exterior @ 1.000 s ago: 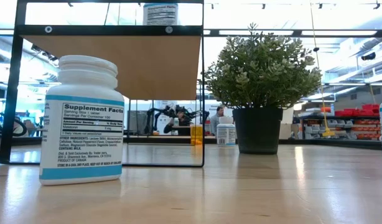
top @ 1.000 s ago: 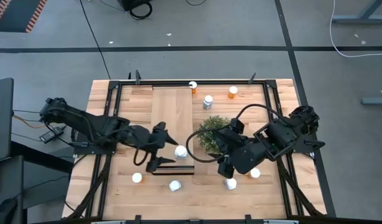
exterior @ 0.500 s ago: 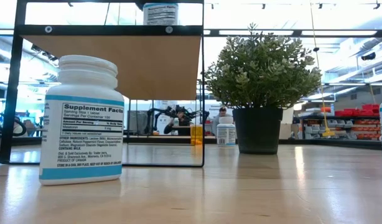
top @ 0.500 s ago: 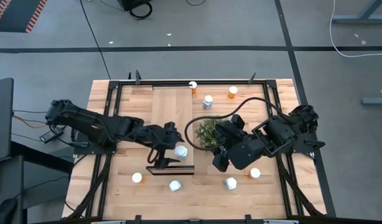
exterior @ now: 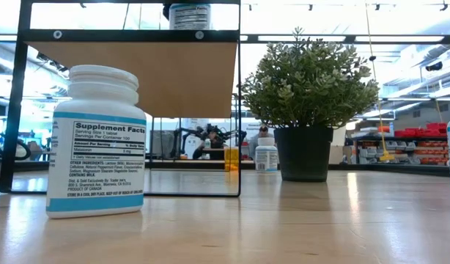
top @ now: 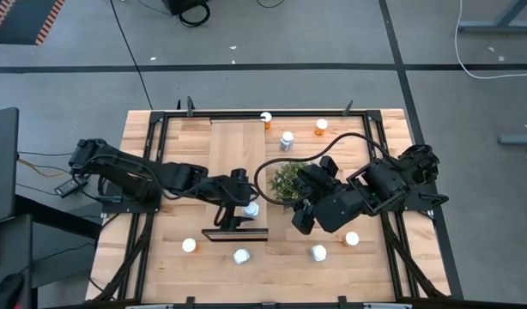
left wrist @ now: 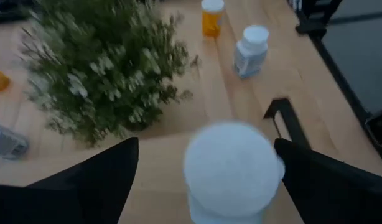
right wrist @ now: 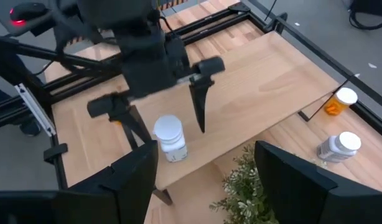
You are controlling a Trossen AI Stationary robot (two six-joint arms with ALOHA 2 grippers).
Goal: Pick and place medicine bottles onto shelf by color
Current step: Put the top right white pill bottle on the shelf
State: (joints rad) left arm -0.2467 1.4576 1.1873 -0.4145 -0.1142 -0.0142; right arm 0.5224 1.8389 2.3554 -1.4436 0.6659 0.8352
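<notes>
Left gripper advanced, jaws straddling bottle.

The left arm reaches toward three o'clock, its left gripper spread wide at table centre; the right arm folds toward nine o'clock, its right gripper likewise parted, hovering.

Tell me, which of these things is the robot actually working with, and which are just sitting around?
Part of the job:
- white bottle on the shelf, between the open left gripper fingers
- orange bottles
- other white bottles on the table

Just there:
- potted plant
- right gripper, open, waiting above the plant
</notes>
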